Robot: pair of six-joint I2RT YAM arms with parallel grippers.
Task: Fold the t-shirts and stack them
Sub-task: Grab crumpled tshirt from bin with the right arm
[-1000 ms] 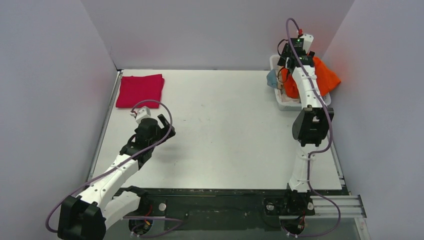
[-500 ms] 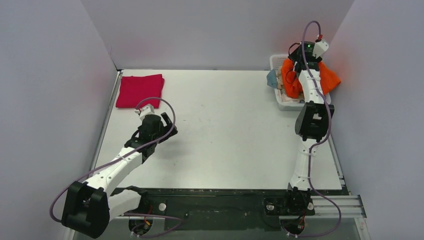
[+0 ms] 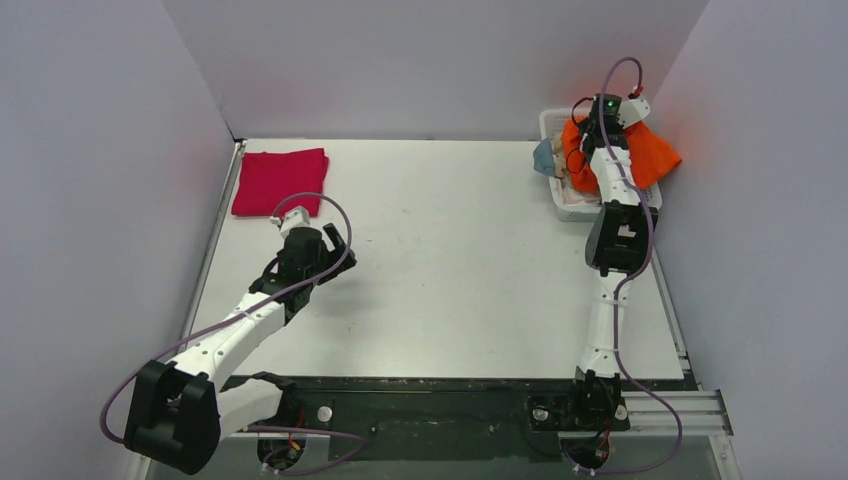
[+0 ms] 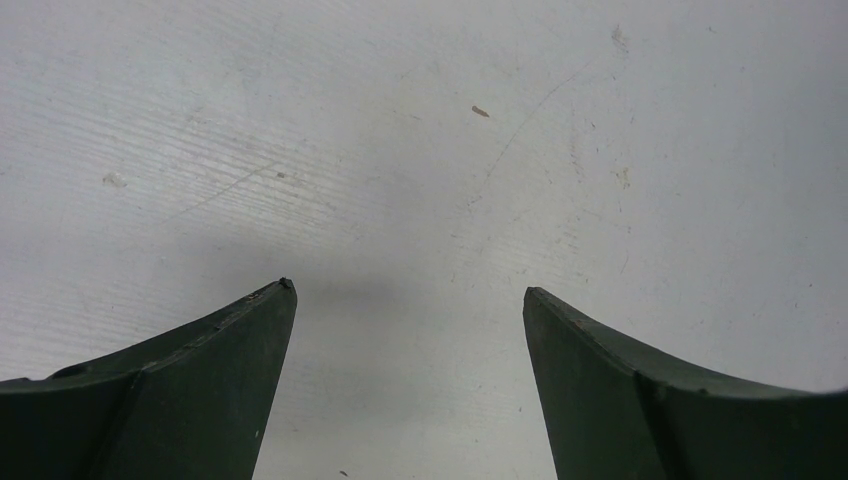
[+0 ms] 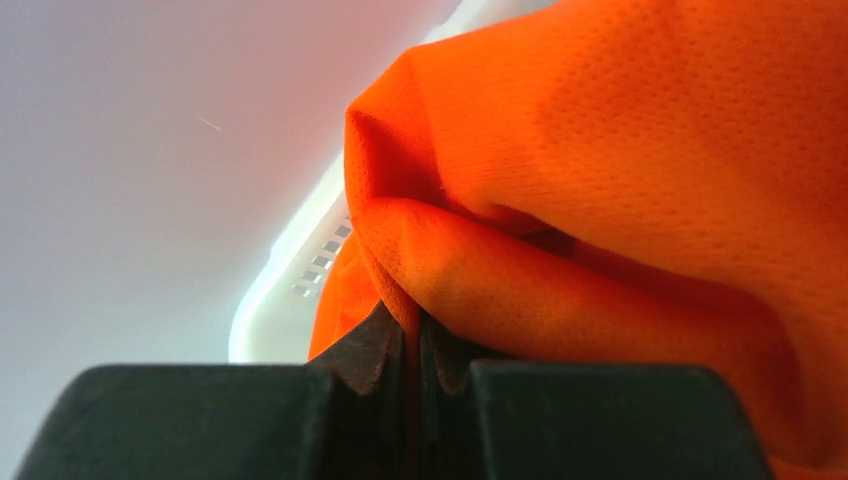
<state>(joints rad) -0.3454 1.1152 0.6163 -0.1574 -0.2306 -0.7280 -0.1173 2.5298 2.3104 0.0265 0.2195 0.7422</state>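
Right gripper pinched tight on orange t-shirt, left gripper spread wide, empty

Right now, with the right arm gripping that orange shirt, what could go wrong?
The right gripper pinches only a thin fold of the orange shirt at its fingertips, so the cloth may slip out on the lift. The shirt drapes over the basket rim beside a blue garment; pulling could drag either along. The left gripper is open, far off, and cannot steady anything.
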